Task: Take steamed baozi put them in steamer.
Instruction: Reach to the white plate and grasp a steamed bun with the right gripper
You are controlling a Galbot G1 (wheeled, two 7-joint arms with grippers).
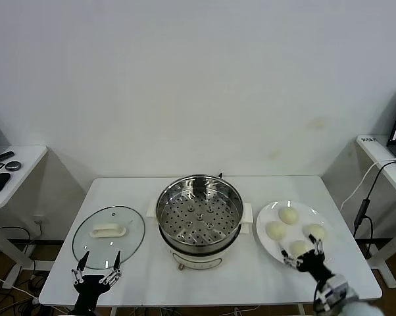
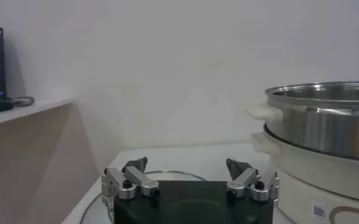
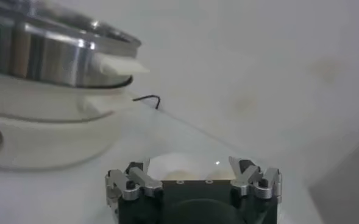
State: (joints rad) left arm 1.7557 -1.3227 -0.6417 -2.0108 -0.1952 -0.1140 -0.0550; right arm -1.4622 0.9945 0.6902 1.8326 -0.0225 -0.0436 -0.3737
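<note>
Right gripper [image 1: 302, 254] poised with fingers spread wide over the nearest of four smooth cream-white baozi [image 1: 289, 214] on a flat white plate [image 1: 266, 241], grasping nothing. Left gripper [image 1: 97, 268] idle, fingers likewise spread, at the table's front edge. Shiny stainless-steel steamer [image 1: 198, 210] uncovered at centre, perforated tray bare; all buns left to move. Round glass lid [image 1: 108, 237] set aside, clear of the path.

Steamer [image 1: 199, 220] centre of table [image 1: 139, 187]; lid [image 1: 108, 236] left; baozi [image 1: 289, 215] on plate [image 1: 266, 244] right.
</note>
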